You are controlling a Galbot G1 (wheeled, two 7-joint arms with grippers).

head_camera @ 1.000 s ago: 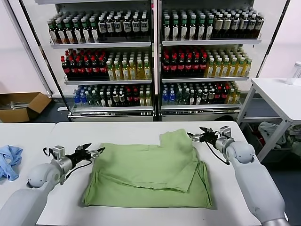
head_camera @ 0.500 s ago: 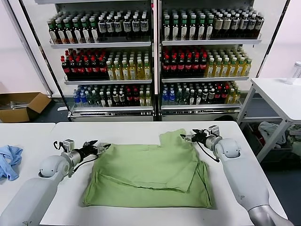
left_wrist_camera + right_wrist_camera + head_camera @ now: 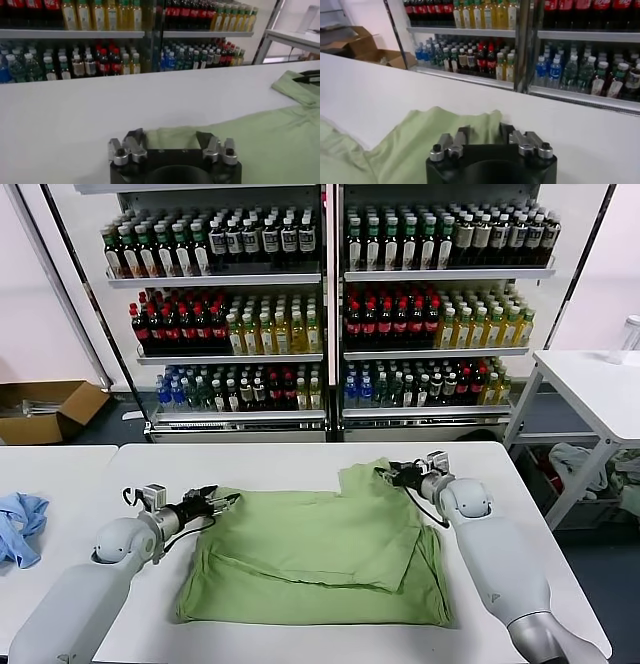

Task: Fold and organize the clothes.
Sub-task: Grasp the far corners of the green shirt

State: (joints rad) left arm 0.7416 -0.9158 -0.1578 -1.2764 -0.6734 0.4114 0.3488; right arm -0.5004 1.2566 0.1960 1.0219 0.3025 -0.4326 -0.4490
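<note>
The clothes [image 3: 320, 554], a light green shirt, lie partly folded on the white table [image 3: 280, 459], with one flap laid over the middle. My left gripper [image 3: 222, 500] is at the shirt's far left corner. In the left wrist view its fingers stand wide apart astride the shirt's edge [image 3: 260, 130], left gripper [image 3: 170, 137] open. My right gripper [image 3: 388, 475] is at the far right corner, on the raised sleeve. In the right wrist view the right gripper [image 3: 484, 131] has its fingers drawn in on a puckered ridge of the shirt [image 3: 410, 140].
A light blue cloth [image 3: 20, 524] lies at the table's left edge. Behind the table stand drink coolers [image 3: 330, 314] full of bottles. A cardboard box [image 3: 50, 406] sits on the floor at left, a white side table [image 3: 600, 389] at right.
Both grippers have moved inward onto the shirt's far corners. The right fingers are closing on the sleeve cloth; the left fingers have narrowed around the edge.
</note>
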